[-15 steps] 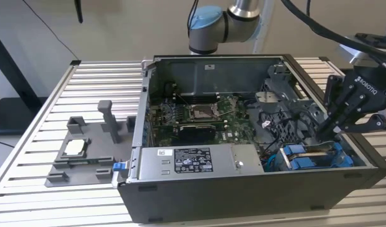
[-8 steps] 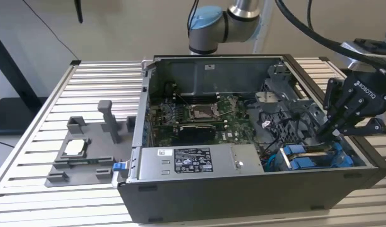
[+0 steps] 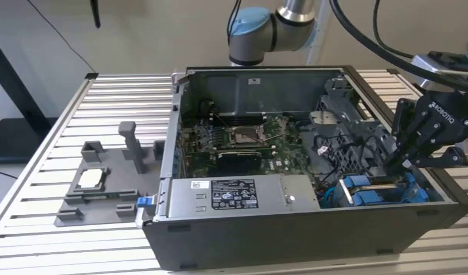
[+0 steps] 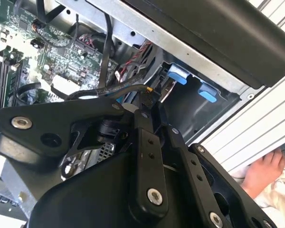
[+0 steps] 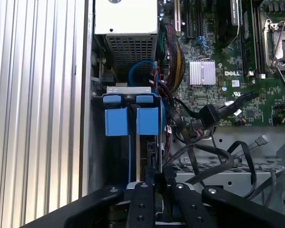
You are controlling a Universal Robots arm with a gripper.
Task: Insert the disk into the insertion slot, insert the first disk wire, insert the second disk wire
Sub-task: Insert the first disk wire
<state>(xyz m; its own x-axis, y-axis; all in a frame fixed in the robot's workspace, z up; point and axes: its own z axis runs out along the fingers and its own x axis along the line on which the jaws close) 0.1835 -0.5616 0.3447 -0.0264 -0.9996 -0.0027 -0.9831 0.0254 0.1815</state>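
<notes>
The insertion slot is the grey cage with blue rails at the case's front corner, on the exterior view's right. The first wrist view looks down on its blue rails. The disk stands on edge inside it, with only a thin edge visible between the blue parts. My gripper reaches down into the case just behind the slot. Its fingers are closed together on the plug end of a black disk wire, which arches over from the motherboard side to the fingertips.
A silver labelled power-supply box sits beside the slot and the motherboard lies behind it. Loose black cables lie around the gripper. A grey fixture stands on the slatted table. A person's hand rests outside the case.
</notes>
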